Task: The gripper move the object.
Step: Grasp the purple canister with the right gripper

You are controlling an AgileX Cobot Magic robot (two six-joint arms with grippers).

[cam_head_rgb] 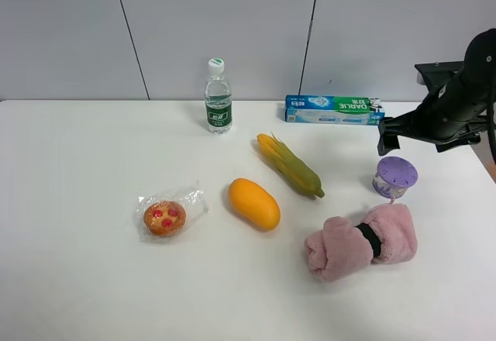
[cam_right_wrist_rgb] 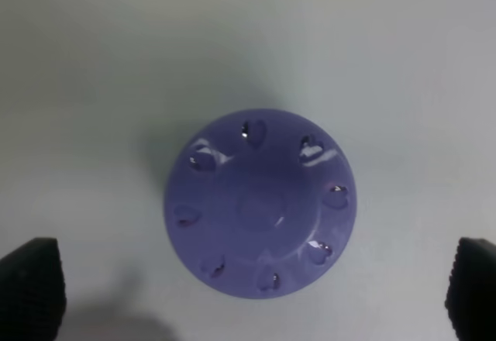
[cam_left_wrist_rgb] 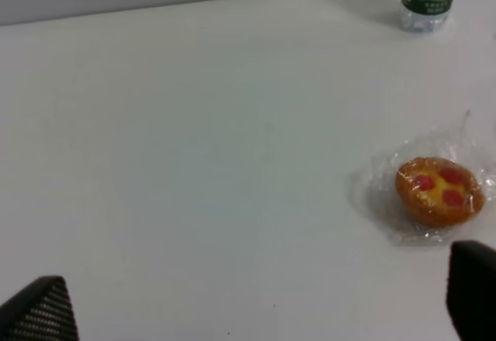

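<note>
The white table point(cam_head_rgb: 77, 279) carries everything. Over its right side the right gripper point(cam_head_rgb: 415, 133) is held above the object point(cam_head_rgb: 394, 177) with its jaws spread wide and nothing between them. The left gripper point(cam_left_wrist_rgb: 256, 306) is likewise spread and empty, over bare table near the wrapped tart point(cam_left_wrist_rgb: 439, 191).

The object is stood upright on the right part of the table. It sits just behind the pink rolled towel point(cam_head_rgb: 360, 242), in front of the toothpaste box point(cam_head_rgb: 333, 110) and to the right of the corn cob point(cam_head_rgb: 291, 164).

The object is judged light and stiff, with a smooth clear wall that may slip under hard pads. Its squat shape is expected to keep it from tipping. The wall below the purple lid is judged the best place to take hold, with one jaw on each side across the full width. The slotted lid top gives nothing to pinch. Care is called for on the towel side, where little room is left for a finger.

The high view alone shows the object's neighbours, its clear wall and the claw's height above it. The right wrist view alone shows the lid from straight above, with the ring of small slots, and the two finger ends well clear on either side. The left claw is shown only by the left wrist view.
</note>
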